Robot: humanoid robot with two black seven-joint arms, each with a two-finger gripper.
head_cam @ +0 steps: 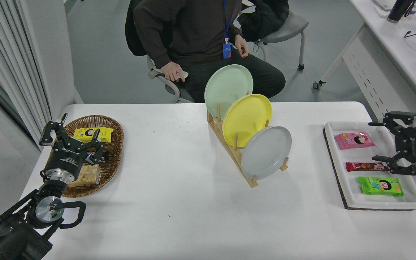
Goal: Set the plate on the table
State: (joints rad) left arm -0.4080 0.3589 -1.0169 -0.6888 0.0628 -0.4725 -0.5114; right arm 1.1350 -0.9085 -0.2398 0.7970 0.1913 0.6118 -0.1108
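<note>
1. Our right gripper (pixel 392 141) hangs with its fingers spread apart, empty, above the white tray (pixel 345 187) at the table's (pixel 179 224) right edge.
2. The grey plate (pixel 265 152) stands tilted in the wooden rack (pixel 229 151), well off to that gripper's left.
3. Our left gripper (pixel 71 135) sits parked, fingers apart, over the basket (pixel 116 144).
</note>
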